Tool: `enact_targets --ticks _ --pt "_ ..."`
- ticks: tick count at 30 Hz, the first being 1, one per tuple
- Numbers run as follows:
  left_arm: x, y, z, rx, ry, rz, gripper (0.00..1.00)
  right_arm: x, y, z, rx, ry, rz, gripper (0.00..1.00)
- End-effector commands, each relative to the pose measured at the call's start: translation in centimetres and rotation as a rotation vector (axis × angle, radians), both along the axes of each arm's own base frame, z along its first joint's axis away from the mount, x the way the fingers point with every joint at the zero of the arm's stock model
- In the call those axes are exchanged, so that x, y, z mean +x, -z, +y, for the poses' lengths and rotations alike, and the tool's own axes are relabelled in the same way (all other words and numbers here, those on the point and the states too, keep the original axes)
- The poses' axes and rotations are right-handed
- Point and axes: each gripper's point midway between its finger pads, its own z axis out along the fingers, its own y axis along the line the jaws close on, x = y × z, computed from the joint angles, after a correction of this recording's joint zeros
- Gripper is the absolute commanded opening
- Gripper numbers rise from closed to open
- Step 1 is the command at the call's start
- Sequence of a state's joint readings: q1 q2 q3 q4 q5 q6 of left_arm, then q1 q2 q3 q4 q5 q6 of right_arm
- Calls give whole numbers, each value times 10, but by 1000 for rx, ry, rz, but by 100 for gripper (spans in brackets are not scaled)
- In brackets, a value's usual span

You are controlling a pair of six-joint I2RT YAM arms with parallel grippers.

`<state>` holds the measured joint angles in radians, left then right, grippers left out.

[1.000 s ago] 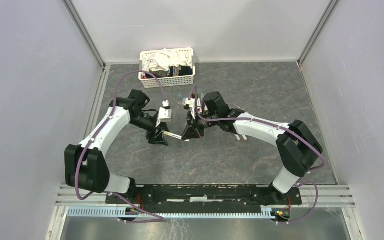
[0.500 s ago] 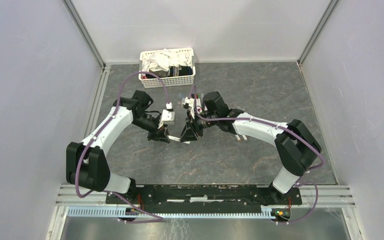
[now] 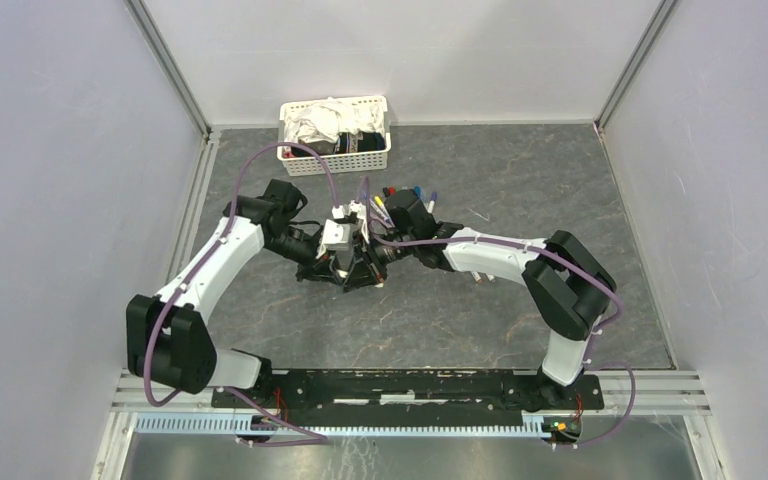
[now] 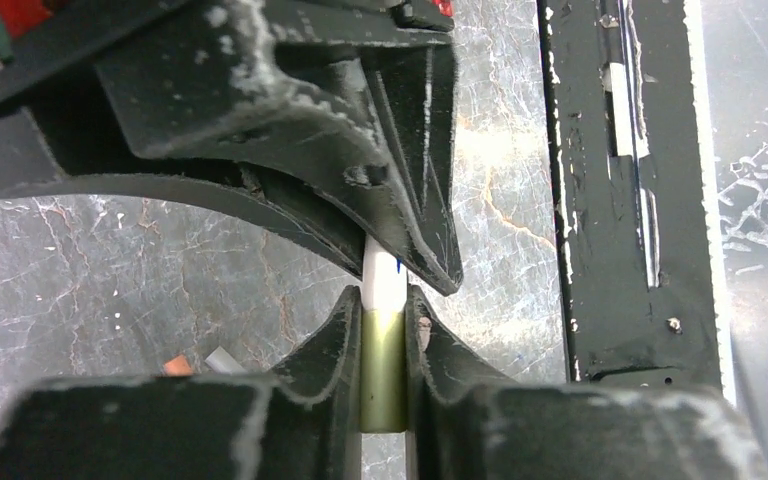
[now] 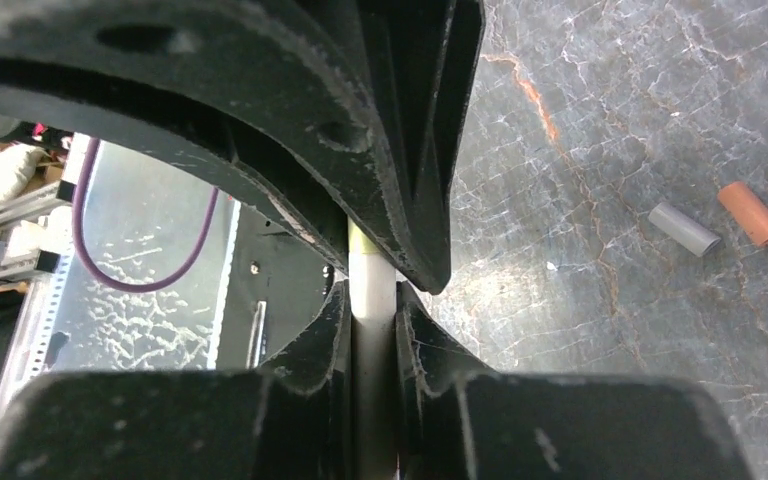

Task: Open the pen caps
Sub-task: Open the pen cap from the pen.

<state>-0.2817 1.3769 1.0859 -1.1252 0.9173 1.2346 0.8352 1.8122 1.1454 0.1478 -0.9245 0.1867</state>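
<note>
One pen [image 4: 384, 282], white-barrelled, is held in the air between both grippers near the table's middle. In the left wrist view my left gripper [image 4: 384, 305] is shut on its olive-yellow pen cap [image 4: 384, 372]. In the right wrist view my right gripper [image 5: 371, 298] is shut on the white barrel [image 5: 371, 275], and a sliver of the yellow cap [image 5: 357, 238] shows beyond it. From above, the left gripper [image 3: 334, 267] and right gripper [image 3: 367, 270] stand fingertip to fingertip and hide the pen. Several more pens [image 3: 405, 192] lie behind the right wrist.
Two loose caps, one grey [image 5: 685, 228] and one orange [image 5: 752, 213], lie on the dark table below the grippers. A white slotted basket [image 3: 335, 160] of cloths stands at the back. A few more pens [image 3: 480, 274] lie by the right forearm.
The left jaws have closed onto the pen's cap end. The right gripper has slid left along the pen, so the two grippers now stand close together.
</note>
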Motion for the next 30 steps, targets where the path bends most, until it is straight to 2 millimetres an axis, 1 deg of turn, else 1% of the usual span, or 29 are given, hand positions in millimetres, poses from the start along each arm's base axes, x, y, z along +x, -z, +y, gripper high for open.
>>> enact_targets --ticks 1,2,3,5,9,14,17,20,23,27,29,30 --pt "-1 -19 -6 -47 6 -24 25 7 -25 4 65 5 -64 4" --pt "-1 -17 -4 -32 10 -26 31 7 -26 3 65 7 -71 1" --pt "-1 -15 -1 -15 14 -28 35 8 -27 2 62 8 -76 0" --pt "-1 -13 2 9 15 -40 39 7 -27 1 55 6 -79 0" --pt "2 -16 3 9 16 -74 41 6 -26 1 48 -3 -70 0" --pt "4 -17 5 21 15 -97 40 6 -25 0 39 -8 -68 0" --pt "7 -18 5 20 7 -121 35 7 -25 0 33 -6 -71 0" --pt "9 -17 5 20 1 -146 16 8 -25 1 28 -1 -72 0" --pt "12 -15 6 28 -7 -162 4 10 -25 1 24 6 -74 0" --pt "12 -11 7 35 -12 -162 2 9 -21 -2 10 6 -77 0" --pt "14 -8 11 59 -16 -168 2 8 -17 -9 -6 8 -81 0" --pt "15 -7 14 77 -14 -176 2 8 -13 -16 -19 13 -79 0"
